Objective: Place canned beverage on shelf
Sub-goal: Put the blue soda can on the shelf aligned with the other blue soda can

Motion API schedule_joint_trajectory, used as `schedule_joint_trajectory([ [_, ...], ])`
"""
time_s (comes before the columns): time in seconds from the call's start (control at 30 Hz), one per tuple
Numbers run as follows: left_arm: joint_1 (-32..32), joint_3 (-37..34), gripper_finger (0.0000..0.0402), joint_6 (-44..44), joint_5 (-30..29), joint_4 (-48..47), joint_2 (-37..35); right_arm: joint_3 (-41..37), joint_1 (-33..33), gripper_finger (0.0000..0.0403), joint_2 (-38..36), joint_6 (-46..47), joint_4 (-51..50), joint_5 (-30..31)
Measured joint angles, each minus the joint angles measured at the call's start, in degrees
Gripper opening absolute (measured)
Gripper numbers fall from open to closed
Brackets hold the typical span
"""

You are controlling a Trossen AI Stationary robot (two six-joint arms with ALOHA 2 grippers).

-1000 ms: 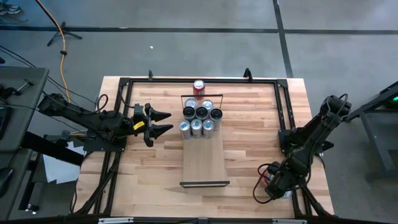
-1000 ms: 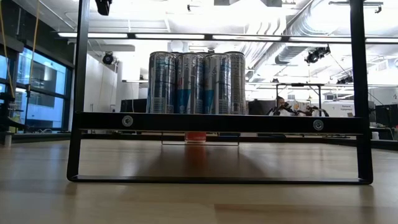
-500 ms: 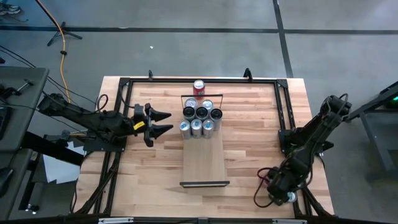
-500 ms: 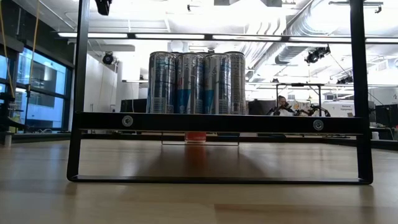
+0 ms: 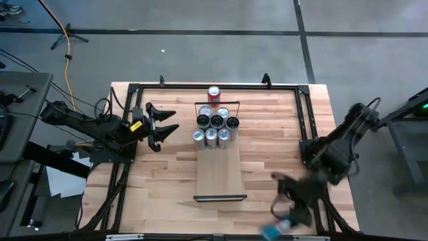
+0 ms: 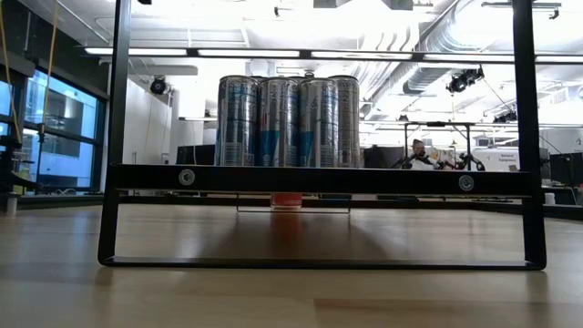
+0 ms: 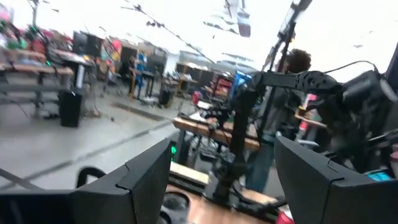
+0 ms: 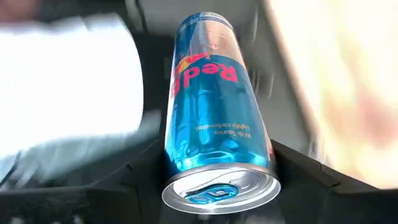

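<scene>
**Blue can gripped at the tabletop's near right corner**

Blue and silver, the canned beverage (image 8: 214,118) lay clamped between the right gripper's (image 8: 211,186) dark fingers, its pull-tab end toward the wrist camera. From above, that gripper (image 5: 284,224) sat blurred at the near right corner of the tabletop (image 5: 267,161), at its edge, with the can a teal smear (image 5: 273,232) just past it.

The shelf (image 5: 219,175) ran down the tabletop's middle. Silver cans (image 5: 215,127) crowded its far end in a tight cluster, leaving the near half of the plank bare up to its black rail (image 5: 220,197). A red can (image 5: 214,93) stood on the tabletop beyond the far rail.

The left gripper (image 5: 162,124) hung with fingers spread and empty, left of the cluster, with clear wood between.
</scene>
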Motion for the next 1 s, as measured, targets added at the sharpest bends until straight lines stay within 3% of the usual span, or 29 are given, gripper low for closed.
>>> schedule_joint_trajectory([
  [0.17, -0.02, 0.0, 0.0243, 1.95, -0.39, 0.01, 0.2, 9.22, -8.33, 0.0221, 0.27, -16.56, -5.47, 21.42],
  [0.27, -0.02, 0.0, 0.0243, 1.92, -0.38, -0.13, 0.5, 14.63, -13.89, 0.0221, 1.84, -24.86, -6.24, 28.07],
  [0.33, -0.02, 0.15, 0.0243, 0.6, -0.4, -0.14, 0.48, 19.59, -17.45, 0.0221, 4.47, -29.09, -7.28, 27.72],
  [0.4, -0.02, 1.08, 0.0243, -1.23, -0.38, -0.34, 0.5, 26.03, -20.29, 0.0221, 8.68, -33.91, -10.66, 23.69],
  [0.5, -0.02, 3.37, 0.0243, -1.86, -0.38, -0.82, 0.47, 37.74, -23.37, 0.0221, 17.07, -39.44, -23.24, 19.77],
  [0.63, -0.4, 7.46, 0.0243, -0.62, -0.39, -7.13, 0.48, 50.51, -27.67, 0.0221, 28.48, -43.05, -40.0, 19.5],
  [0.8, -1.41, 11.72, 0.0243, -1.27, -1.23, -17.2, 1.07, 44.94, -31.22, 0.0221, 31.35, -48.95, -31.55, 12.73],
  [1.0, -4.22, 12.47, 0.0243, -8.47, -1.19, -25.35, 2.71, 41.02, -33.23, 0.0221, 35.94, -50.99, -36.84, 18.14],
])
